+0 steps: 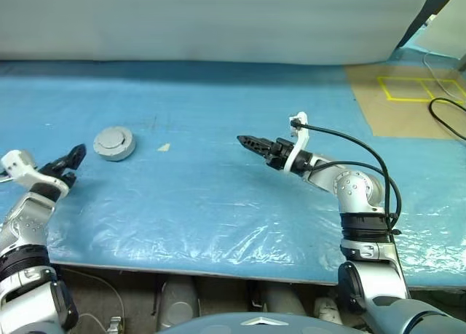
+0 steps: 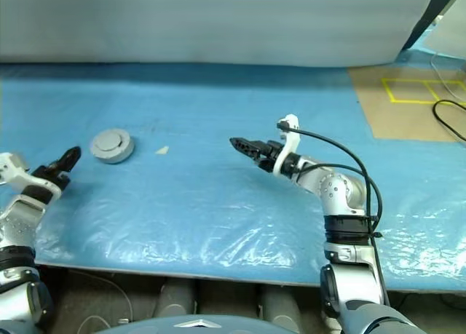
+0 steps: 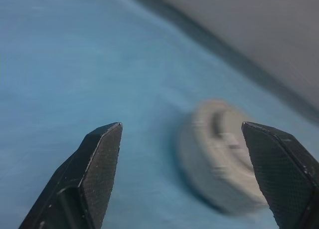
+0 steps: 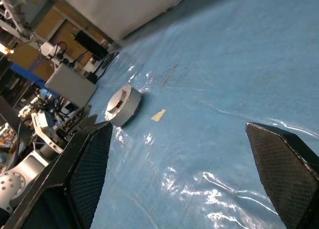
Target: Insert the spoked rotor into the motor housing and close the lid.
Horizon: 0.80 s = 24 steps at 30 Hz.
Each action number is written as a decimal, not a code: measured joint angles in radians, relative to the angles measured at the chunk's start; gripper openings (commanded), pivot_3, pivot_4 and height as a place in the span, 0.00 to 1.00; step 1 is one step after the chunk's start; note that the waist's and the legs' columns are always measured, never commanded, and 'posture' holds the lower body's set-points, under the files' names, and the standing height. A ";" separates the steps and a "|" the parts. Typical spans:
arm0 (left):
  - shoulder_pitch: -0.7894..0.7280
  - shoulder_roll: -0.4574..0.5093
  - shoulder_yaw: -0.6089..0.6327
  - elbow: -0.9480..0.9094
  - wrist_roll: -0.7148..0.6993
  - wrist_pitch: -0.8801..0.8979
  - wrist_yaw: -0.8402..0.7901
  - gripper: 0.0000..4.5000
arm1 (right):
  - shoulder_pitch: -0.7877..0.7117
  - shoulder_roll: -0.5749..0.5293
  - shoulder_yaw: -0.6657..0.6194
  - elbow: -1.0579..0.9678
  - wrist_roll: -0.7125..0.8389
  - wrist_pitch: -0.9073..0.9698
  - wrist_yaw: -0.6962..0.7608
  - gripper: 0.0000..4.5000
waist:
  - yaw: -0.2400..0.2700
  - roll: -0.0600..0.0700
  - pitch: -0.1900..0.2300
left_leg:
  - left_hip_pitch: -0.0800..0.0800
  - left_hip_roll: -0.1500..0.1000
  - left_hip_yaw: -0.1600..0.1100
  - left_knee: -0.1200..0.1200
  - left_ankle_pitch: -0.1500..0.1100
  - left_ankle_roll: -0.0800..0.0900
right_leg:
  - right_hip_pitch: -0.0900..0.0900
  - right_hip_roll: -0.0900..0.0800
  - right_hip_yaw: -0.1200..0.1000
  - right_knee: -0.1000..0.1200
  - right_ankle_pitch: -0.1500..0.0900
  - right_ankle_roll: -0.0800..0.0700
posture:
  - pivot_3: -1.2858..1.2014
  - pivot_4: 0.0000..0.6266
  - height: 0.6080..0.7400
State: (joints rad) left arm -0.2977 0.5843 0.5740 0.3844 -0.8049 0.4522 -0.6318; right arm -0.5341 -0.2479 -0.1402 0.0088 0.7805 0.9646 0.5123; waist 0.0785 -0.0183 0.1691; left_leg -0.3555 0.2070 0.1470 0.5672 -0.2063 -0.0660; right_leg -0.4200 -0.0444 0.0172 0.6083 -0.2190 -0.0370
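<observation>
The motor housing [image 1: 114,150] is a round grey cup on the blue sheet at the left, with the lid [image 1: 113,138] lying shut on it, plain grey face up. The spoked rotor is hidden. My left gripper [image 1: 73,164] hovers open just left of the housing and nearer to me, holding nothing. In the left wrist view the housing [image 3: 219,154] lies a little beyond the spread fingers [image 3: 102,159]. My right gripper [image 1: 247,141] stands open over the middle of the table, well right of the housing [image 4: 123,105], pointing toward it and empty.
A small tan scrap [image 1: 164,147] lies on the sheet just right of the housing. Brown cardboard with yellow tape [image 1: 408,94] and a black cable [image 1: 445,117] sit at the back right. A pale wall [image 1: 218,21] borders the table's far side.
</observation>
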 measured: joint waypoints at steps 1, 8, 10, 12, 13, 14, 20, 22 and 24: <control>0.014 0.000 -0.022 -0.118 -0.046 0.060 -0.025 0.90 | 0.001 -0.021 0.017 -0.025 -0.007 -0.009 0.020 1.00 | 0.001 0.000 0.000 | 0.000 0.000 0.000 0.000 0.000 0.000 | 0.000 0.000 0.000 0.000 0.000 0.000 | 0.52 0.24 1.00; -0.027 0.011 -0.256 -0.495 -0.147 0.258 -0.139 0.90 | 0.004 -0.162 0.136 -0.107 -0.141 -0.160 0.160 1.00 | -0.007 0.002 0.000 | 0.002 -0.001 0.002 -0.001 0.000 0.000 | 0.000 0.000 0.002 0.000 0.000 0.000 | 0.52 0.24 1.00; -0.031 0.003 -0.342 -0.511 -0.105 0.254 -0.168 0.90 | 0.014 -0.177 0.158 -0.106 -0.190 -0.209 0.173 1.00 | -0.012 0.002 0.000 | 0.002 -0.001 0.002 -0.001 0.000 0.000 | -0.001 0.002 0.003 0.000 0.000 0.000 | 0.52 0.24 1.00; -0.034 -0.006 -0.403 -0.506 -0.051 0.234 -0.187 0.90 | 0.030 -0.186 0.178 -0.102 -0.240 -0.263 0.175 1.00 | -0.012 0.002 0.000 | 0.003 0.000 0.002 -0.001 0.000 0.000 | -0.001 0.002 0.003 0.000 0.001 0.001 | 0.52 0.24 1.00; -0.034 -0.010 -0.434 -0.495 -0.016 0.214 -0.198 0.90 | 0.043 -0.191 0.192 -0.098 -0.268 -0.292 0.178 1.00 | -0.011 0.002 0.000 | 0.002 0.000 0.002 -0.001 0.000 0.000 | -0.001 0.002 0.003 0.000 0.001 0.003 | 0.52 0.24 1.00; -0.035 -0.012 -0.465 -0.472 0.028 0.184 -0.209 0.90 | 0.056 -0.192 0.202 -0.092 -0.290 -0.312 0.179 1.00 | -0.011 0.002 0.000 | 0.002 -0.001 0.002 -0.002 0.000 0.000 | -0.001 0.002 0.003 0.000 0.002 0.003 | 0.52 0.24 1.00; -0.032 -0.066 -0.572 -0.370 0.213 0.033 -0.244 0.90 | 0.120 -0.186 0.185 -0.078 -0.336 -0.345 0.142 1.00 | -0.009 0.002 0.000 | 0.001 -0.001 0.002 -0.001 0.000 0.000 | -0.001 0.002 0.004 -0.001 0.002 0.004 | 0.52 0.24 1.00; -0.028 -0.086 -0.582 -0.370 0.225 0.020 -0.250 0.90 | 0.135 -0.183 0.181 -0.082 -0.345 -0.345 0.131 1.00 | -0.009 0.002 0.000 | 0.002 -0.001 0.002 -0.001 0.000 0.000 | -0.001 0.002 0.004 0.000 0.002 0.004 | 0.52 0.24 1.00; -0.028 -0.095 -0.581 -0.370 0.237 0.010 -0.257 0.90 | 0.157 -0.176 0.180 -0.099 -0.346 -0.345 0.120 1.00 | -0.010 0.002 0.000 | 0.002 -0.001 0.002 -0.001 0.000 0.000 | -0.001 0.002 0.004 0.000 0.002 0.003 | 0.52 0.24 1.00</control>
State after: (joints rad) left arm -0.3259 0.4889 -0.0074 0.0149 -0.5681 0.4617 -0.8883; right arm -0.3773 -0.4244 0.0401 -0.0905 0.4340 0.6201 0.6318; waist 0.0689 -0.0164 0.1693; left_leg -0.3535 0.2064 0.1490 0.5660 -0.2062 -0.0657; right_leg -0.4209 -0.0425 0.0208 0.6081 -0.2175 -0.0341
